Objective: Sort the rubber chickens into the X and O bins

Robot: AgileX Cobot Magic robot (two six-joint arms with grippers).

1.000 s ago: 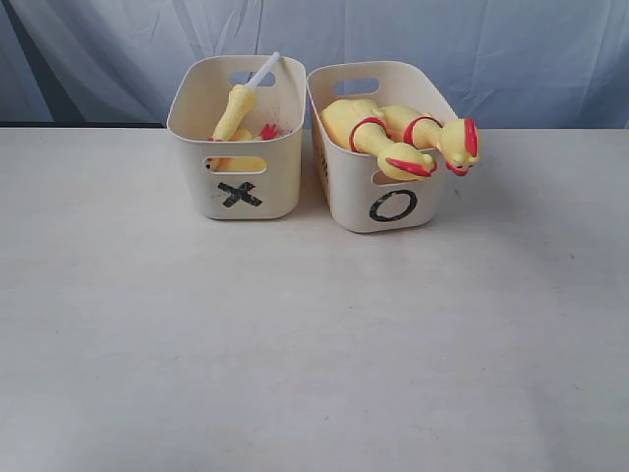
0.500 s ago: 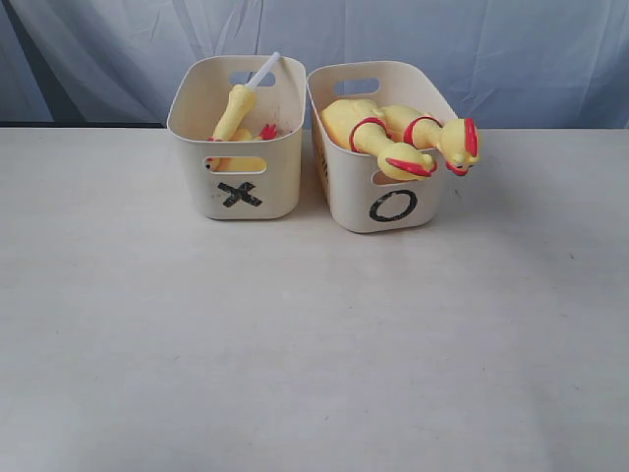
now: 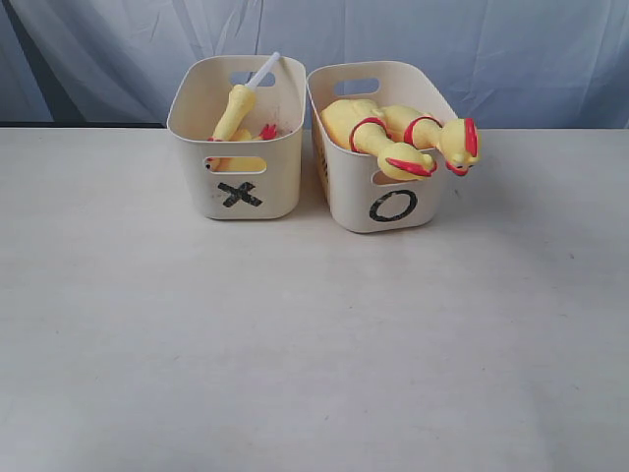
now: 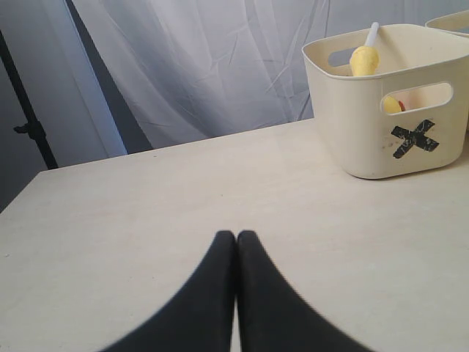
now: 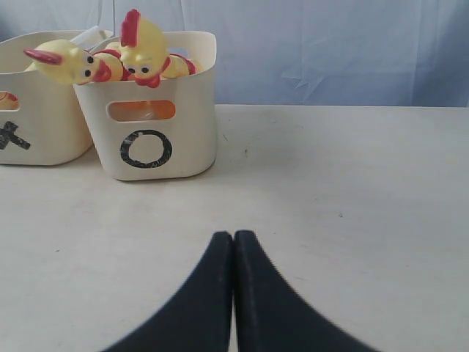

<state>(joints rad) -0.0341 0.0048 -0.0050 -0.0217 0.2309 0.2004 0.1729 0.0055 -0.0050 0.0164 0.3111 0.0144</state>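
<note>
Two cream bins stand side by side at the back of the table. The X bin point(image 3: 239, 177) point(image 4: 388, 147) point(image 5: 29, 110) holds slim yellow chickens point(image 3: 234, 113) point(image 4: 363, 60), one sticking up with a white tip. In the O bin point(image 3: 388, 202) point(image 5: 157, 139) lie fat chickens point(image 3: 378, 133) point(image 5: 143, 44), their red-combed heads hanging over its front rim. Neither gripper shows in the exterior view. My left gripper point(image 4: 236, 236) is shut and empty over bare table, well short of the X bin. Likewise shut and empty, my right gripper point(image 5: 233, 236) sits in front of the O bin.
A pale blue-grey curtain point(image 3: 393, 39) hangs behind the bins. A dark stand point(image 4: 29, 125) is off the table's far corner in the left wrist view. The cream table point(image 3: 314, 344) stretches bare in front of the bins.
</note>
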